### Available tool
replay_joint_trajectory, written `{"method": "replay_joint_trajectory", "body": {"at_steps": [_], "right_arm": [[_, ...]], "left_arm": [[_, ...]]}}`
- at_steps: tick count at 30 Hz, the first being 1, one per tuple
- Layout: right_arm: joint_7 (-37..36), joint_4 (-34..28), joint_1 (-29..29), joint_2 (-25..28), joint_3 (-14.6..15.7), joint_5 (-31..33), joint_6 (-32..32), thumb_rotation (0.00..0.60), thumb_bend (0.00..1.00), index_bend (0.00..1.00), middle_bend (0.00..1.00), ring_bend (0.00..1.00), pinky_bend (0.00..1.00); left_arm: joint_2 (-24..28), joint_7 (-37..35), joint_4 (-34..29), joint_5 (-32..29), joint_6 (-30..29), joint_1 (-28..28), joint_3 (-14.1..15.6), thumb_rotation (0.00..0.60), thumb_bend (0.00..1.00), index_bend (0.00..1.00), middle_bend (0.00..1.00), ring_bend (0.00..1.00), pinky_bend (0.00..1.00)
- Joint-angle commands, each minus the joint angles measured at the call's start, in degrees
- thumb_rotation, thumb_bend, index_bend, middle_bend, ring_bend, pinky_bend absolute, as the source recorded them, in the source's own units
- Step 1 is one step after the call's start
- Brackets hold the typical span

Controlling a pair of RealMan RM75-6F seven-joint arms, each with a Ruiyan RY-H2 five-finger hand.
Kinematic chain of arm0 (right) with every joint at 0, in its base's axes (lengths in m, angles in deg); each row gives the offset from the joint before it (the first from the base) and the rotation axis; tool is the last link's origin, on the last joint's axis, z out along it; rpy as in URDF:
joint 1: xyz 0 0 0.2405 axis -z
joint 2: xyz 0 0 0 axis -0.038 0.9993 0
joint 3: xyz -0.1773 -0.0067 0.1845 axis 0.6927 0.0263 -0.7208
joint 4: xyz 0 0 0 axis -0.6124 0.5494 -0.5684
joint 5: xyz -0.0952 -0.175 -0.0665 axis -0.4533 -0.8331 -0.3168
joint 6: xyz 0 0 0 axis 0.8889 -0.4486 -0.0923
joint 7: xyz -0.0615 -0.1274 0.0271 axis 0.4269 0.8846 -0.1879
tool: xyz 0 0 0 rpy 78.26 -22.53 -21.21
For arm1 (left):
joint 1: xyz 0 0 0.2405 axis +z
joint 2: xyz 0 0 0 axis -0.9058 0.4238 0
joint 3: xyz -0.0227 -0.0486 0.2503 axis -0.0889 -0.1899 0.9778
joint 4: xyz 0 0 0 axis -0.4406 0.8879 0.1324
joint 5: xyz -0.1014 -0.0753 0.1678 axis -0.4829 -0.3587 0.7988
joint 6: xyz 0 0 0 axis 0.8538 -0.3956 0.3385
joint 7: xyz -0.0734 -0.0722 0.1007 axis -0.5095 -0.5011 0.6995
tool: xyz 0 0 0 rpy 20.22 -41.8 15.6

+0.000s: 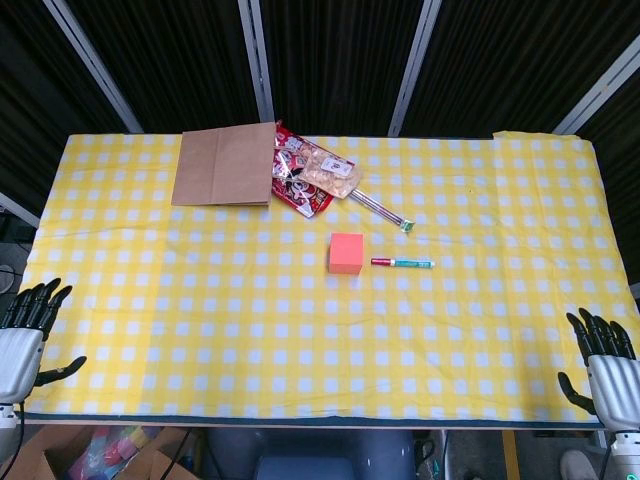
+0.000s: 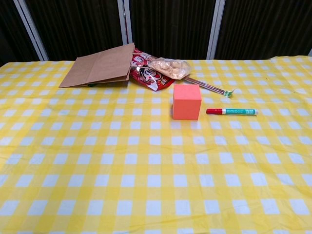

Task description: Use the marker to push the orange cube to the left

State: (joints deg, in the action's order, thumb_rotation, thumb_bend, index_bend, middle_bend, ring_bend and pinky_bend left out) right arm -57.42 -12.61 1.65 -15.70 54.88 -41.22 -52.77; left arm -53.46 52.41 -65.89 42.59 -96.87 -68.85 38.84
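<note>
The marker point(image 1: 402, 263) lies just right of the cube point(image 1: 346, 253) mid-worktop point(image 1: 200, 330), well apart from both empty, spread hands, left point(image 1: 28, 335) and right point(image 1: 603, 362), at the near corners.

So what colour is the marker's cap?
Red, on the marker, whose body is white and green; clearest in the chest view.

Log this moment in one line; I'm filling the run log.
stage: not started | marker: on table, right of cube | left hand: open | right hand: open
</note>
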Motion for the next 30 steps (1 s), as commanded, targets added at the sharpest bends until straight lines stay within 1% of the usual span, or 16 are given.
{"method": "replay_joint_trajectory", "body": {"at_steps": [1,12,17,19,22,24,26,30], "right_arm": [[0.0,0.0,0.0,0.0,0.0,0.1,0.1,0.600,0.42,0.00,0.00,0.00,0.00],[-0.4,-0.4,-0.1,0.0,-0.2,0.3,0.3,0.600,0.42,0.00,0.00,0.00,0.00],[-1.6,-2.0,-1.3,-0.4,-1.8,1.4,1.0,0.600,0.42,0.00,0.00,0.00,0.00],[-1.7,-3.5,-2.5,-0.2,-3.2,2.5,2.0,0.600,0.42,0.00,0.00,0.00,0.00],[0.4,-4.3,-5.2,-0.9,-5.9,3.6,3.2,0.600,0.42,0.00,0.00,0.00,0.00],[2.3,-5.2,-7.4,-1.6,-7.8,5.6,5.1,0.600,0.42,0.04,0.00,0.00,0.00],[4.3,-6.4,-10.2,-2.4,-10.0,8.6,7.8,0.600,0.42,0.09,0.00,0.00,0.00],[9.6,-7.8,-16.6,-5.1,-14.8,17.4,13.6,0.600,0.42,0.13,0.00,0.00,0.00]], "left_arm": [[0.0,0.0,0.0,0.0,0.0,0.0,0.0,0.600,0.00,0.00,0.00,0.00,0.05],[0.0,0.1,0.0,0.1,-0.2,0.1,0.1,0.600,0.00,0.00,0.00,0.00,0.05],[0.1,-0.1,-0.2,0.0,0.1,-0.1,0.1,0.600,0.00,0.00,0.00,0.00,0.05],[0.2,-0.1,-0.3,0.1,0.3,-0.1,0.2,0.600,0.00,0.00,0.00,0.00,0.05],[0.3,0.0,-0.4,0.3,0.4,-0.2,0.3,0.600,0.00,0.00,0.00,0.00,0.05],[0.2,0.0,-0.5,0.3,0.5,-0.3,0.2,0.600,0.00,0.00,0.00,0.00,0.05],[0.3,-0.1,-0.6,0.3,0.8,-0.4,0.2,0.600,0.00,0.00,0.00,0.00,0.05],[0.5,-0.4,-0.8,0.2,1.1,-0.5,0.3,0.600,0.00,0.00,0.00,0.00,0.05]]}}
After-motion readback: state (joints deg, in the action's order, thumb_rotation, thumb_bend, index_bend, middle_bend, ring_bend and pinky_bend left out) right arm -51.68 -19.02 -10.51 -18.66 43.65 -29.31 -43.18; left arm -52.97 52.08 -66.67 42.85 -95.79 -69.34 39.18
